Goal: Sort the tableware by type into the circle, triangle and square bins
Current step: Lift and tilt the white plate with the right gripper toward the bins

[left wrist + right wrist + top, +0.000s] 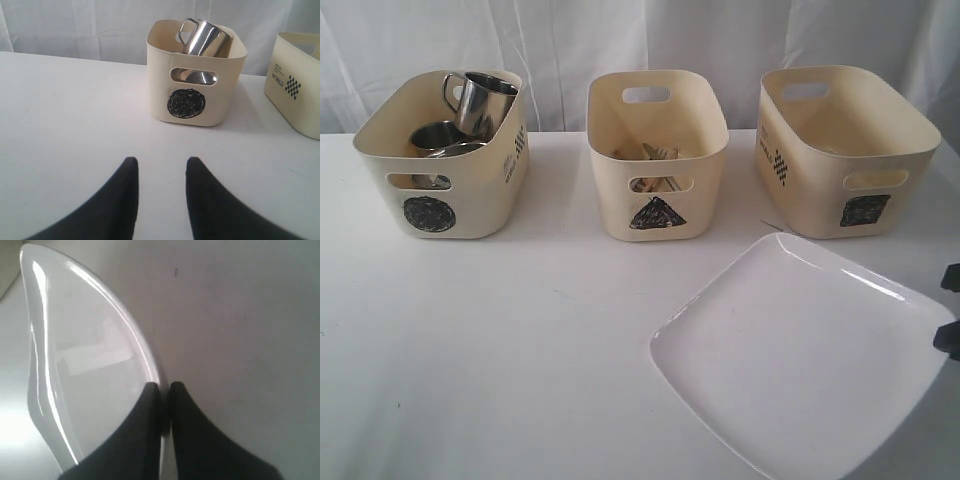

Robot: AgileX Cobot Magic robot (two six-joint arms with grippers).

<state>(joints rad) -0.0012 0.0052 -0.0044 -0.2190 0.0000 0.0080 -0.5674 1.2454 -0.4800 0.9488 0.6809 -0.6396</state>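
Sorting scene in three views. Exterior view: circle bin (pixel 470 200), triangle bin (pixel 610 160) and square bin (pixel 800 150) stand in a row on the white table (pixel 500 340). A steel mug (pixel 485 100) leans in the circle bin, wooden chopsticks (pixel 655 153) lie in the triangle bin, and the large white plate (pixel 800 360) is held up off the table in front of the square bin. The right wrist view shows the right gripper (pixel 164 386) pinching the plate's rim, jaws nearly together. Only the left wrist view shows the left gripper (pixel 159 162), jaws apart with nothing between them, over the table and facing the circle bin.
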